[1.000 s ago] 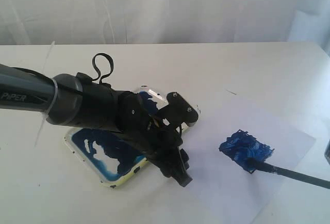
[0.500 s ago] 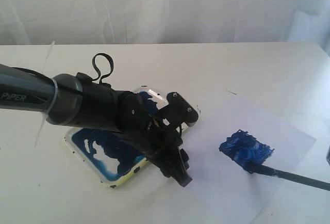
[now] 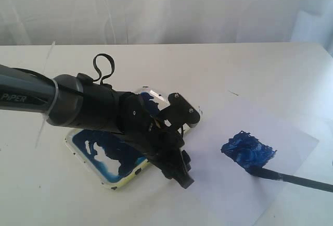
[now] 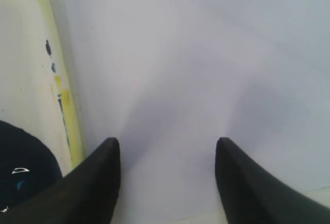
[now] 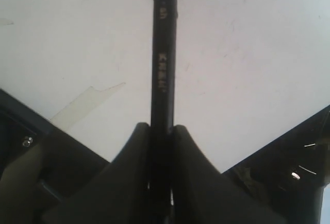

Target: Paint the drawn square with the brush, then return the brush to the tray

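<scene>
A: Right gripper (image 5: 161,130) clamped tight on the brush (image 3: 294,179) handle — tip touching the edge of the drawn square (image 3: 248,151), which is glossy blue all over.
B: And the left gripper (image 4: 166,149) — jaws wide, holding nothing, over the paper (image 3: 218,184) just beside the tray (image 3: 118,182).

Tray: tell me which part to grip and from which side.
Pinch the tray's raised yellowish rim on the edge facing the camera, coming down from above, one finger inside, one outside. It lies flat and looks too wide to span; the left arm covers its far side.
</scene>
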Motion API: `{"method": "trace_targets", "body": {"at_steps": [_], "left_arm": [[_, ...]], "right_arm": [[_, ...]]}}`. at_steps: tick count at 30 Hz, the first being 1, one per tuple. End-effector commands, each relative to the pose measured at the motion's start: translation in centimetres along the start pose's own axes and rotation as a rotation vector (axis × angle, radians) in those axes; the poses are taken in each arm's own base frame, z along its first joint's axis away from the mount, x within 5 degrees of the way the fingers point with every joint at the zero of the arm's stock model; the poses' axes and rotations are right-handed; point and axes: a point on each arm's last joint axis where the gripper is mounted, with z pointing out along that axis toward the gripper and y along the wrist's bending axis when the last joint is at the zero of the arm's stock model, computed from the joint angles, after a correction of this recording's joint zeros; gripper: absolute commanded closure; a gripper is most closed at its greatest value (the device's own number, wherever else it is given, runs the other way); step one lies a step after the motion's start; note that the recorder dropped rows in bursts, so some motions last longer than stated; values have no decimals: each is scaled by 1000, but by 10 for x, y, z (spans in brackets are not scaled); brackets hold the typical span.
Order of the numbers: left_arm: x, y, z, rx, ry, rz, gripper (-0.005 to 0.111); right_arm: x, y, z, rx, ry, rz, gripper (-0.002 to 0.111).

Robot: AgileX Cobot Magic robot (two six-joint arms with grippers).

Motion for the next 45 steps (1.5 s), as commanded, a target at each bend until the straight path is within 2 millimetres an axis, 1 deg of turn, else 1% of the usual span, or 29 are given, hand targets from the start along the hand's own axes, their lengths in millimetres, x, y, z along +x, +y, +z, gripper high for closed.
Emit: {"method": "trace_targets", "body": {"at_steps": [1, 6, 11, 21, 26, 35, 41, 45], "left_arm": [[10, -5, 6, 32, 58, -10, 48], [10, -5, 6, 32, 58, -10, 48], [10, -5, 6, 32, 58, -10, 48], [10, -5, 6, 32, 58, -10, 48], [10, -5, 6, 32, 58, -10, 48], [10, -5, 6, 32, 58, -10, 48], [8, -4, 5, 27, 49, -5, 48], [1, -3, -6, 10, 3, 0, 48]], "right_arm": [[2, 0, -1, 16, 8, -15, 108], [2, -1, -1, 17, 9, -15, 108], [2, -1, -1, 18, 10, 20, 108], [4, 1, -4, 26, -6, 129, 108], [4, 0, -9, 76, -62, 135, 108], [-3, -7, -10, 134, -157, 253, 108], [-6, -8, -11, 147, -199, 289, 108], [-7, -9, -12, 153, -216, 294, 108]]}}
